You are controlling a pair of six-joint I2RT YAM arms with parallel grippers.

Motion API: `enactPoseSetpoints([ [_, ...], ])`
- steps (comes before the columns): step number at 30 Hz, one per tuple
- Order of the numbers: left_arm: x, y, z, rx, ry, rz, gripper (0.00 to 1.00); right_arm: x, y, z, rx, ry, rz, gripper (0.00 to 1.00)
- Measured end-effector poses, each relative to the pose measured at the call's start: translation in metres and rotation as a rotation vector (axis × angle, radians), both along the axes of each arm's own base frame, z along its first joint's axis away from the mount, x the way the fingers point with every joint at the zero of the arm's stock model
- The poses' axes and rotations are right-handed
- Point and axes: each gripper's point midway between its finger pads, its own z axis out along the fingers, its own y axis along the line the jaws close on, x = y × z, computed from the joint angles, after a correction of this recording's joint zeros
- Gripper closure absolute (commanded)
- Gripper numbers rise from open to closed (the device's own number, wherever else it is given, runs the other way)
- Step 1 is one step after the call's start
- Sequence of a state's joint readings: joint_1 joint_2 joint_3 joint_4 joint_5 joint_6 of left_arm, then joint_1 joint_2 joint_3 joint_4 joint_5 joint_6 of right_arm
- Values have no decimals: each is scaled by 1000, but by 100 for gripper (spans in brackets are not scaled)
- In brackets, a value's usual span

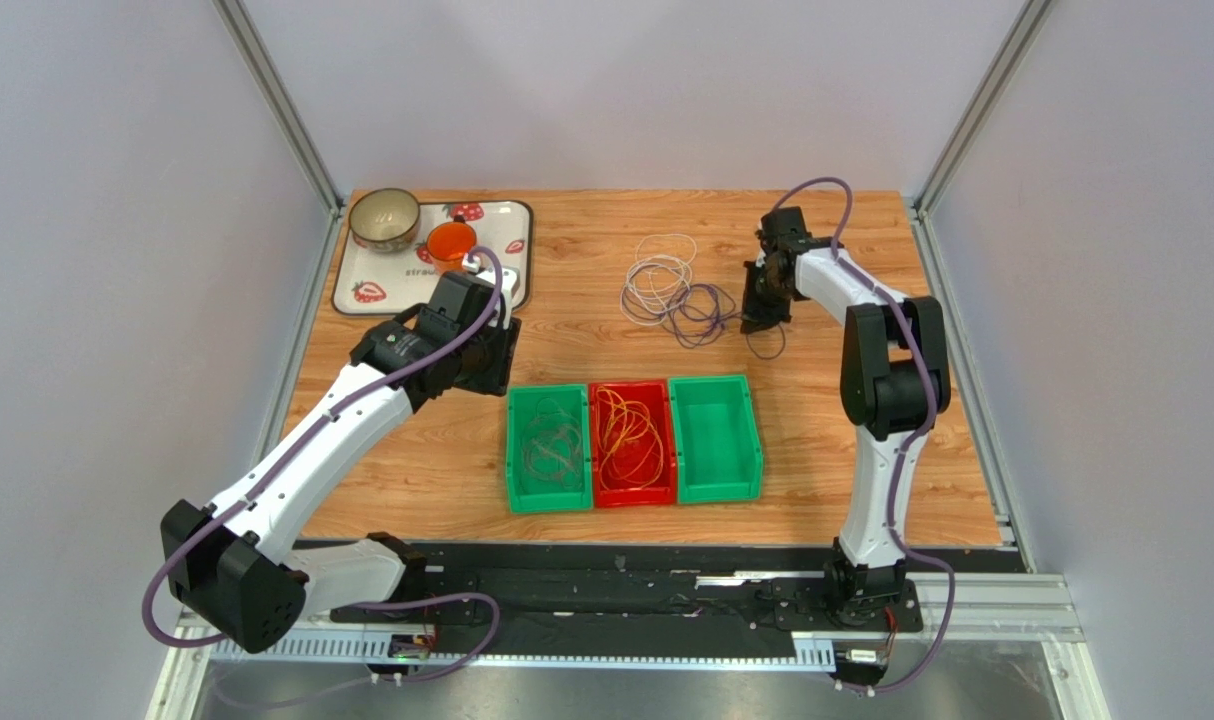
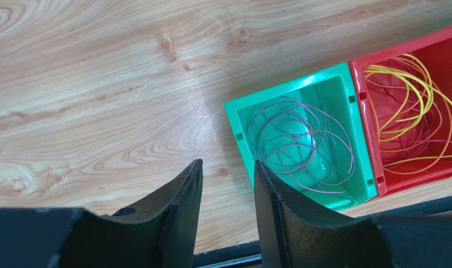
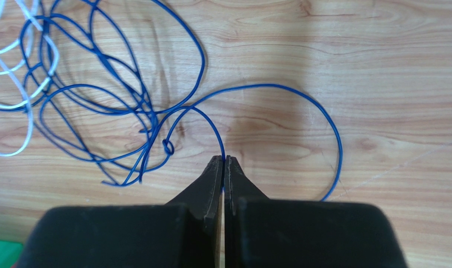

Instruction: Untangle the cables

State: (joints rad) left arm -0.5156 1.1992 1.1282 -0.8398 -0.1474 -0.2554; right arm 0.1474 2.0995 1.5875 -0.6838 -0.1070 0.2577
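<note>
A loose tangle of dark blue and white cables lies on the wooden table at the back centre. My right gripper is down at the tangle's right edge. In the right wrist view that gripper is shut on a strand of the blue cable, which loops off to the right and also runs left into the knot with the white cable. My left gripper hangs open with nothing in it over bare wood, just left of the left green bin.
Three bins stand in a row at the table's middle. The left green bin holds a pinkish-grey cable, the red bin holds orange-yellow cables, and the right green bin shows nothing inside. A tray with a bowl and an orange cup sits back left.
</note>
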Motion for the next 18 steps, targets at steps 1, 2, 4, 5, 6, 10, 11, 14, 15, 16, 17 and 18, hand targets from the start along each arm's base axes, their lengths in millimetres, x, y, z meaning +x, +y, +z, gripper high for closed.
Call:
enactPoseSetpoints([
  [1, 0, 0, 0, 0, 0, 0, 53, 0, 1, 7, 4, -12, -2, 100],
  [2, 0, 0, 0, 0, 0, 0, 53, 0, 2, 10, 5, -17, -2, 100],
  [4, 0, 0, 0, 0, 0, 0, 53, 1, 3, 29, 14, -53, -6, 100],
  [5, 0, 0, 0, 0, 0, 0, 53, 1, 4, 45, 21, -83, -8, 100],
  [6, 0, 0, 0, 0, 0, 0, 53, 2, 5, 61, 31, -117, -10, 100],
  [10, 0, 0, 0, 0, 0, -1, 53, 1, 10, 143, 82, -292, -7, 100],
  [11, 0, 0, 0, 0, 1, -1, 53, 0, 11, 165, 97, -339, -5, 100],
  [14, 0, 0, 0, 0, 0, -1, 53, -4, 17, 228, 150, -478, 11, 100],
  [15, 0, 0, 0, 0, 1, -1, 53, -7, 19, 244, 169, -512, 17, 100],
  [16, 0, 0, 0, 0, 0, -1, 53, -11, 21, 256, 185, -537, 24, 100],
  [17, 0, 0, 0, 0, 0, 0, 53, -15, 23, 266, 202, -558, 31, 100],
  [18, 0, 0, 0, 0, 0, -1, 53, -19, 25, 275, 218, -575, 39, 100],
])
